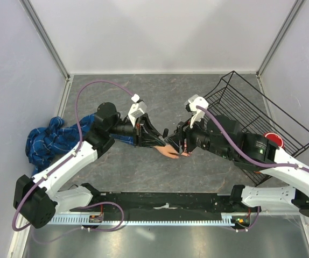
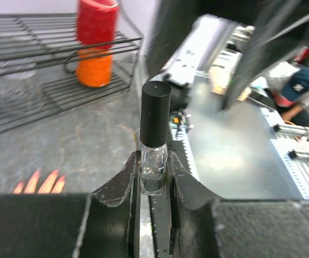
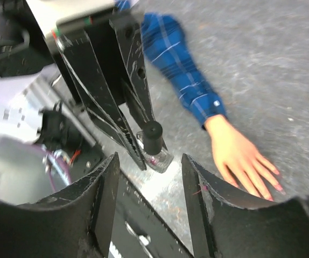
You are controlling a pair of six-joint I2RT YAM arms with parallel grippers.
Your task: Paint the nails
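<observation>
Bright, even light casts soft shadows; the top view is sharp, both wrist views blurred.

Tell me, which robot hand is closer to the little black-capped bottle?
Left. The left hand is clamped on the bottle at its glass base. The right hand is open, facing its cap without gripping it.

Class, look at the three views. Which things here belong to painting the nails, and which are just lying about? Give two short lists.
Belongs to the job:
- nails on the mannequin hand
- small bottle with black cap, clamped in the left gripper
- right gripper, open around the cap

Just lying about:
- black wire rack
- red and orange container in it
</observation>
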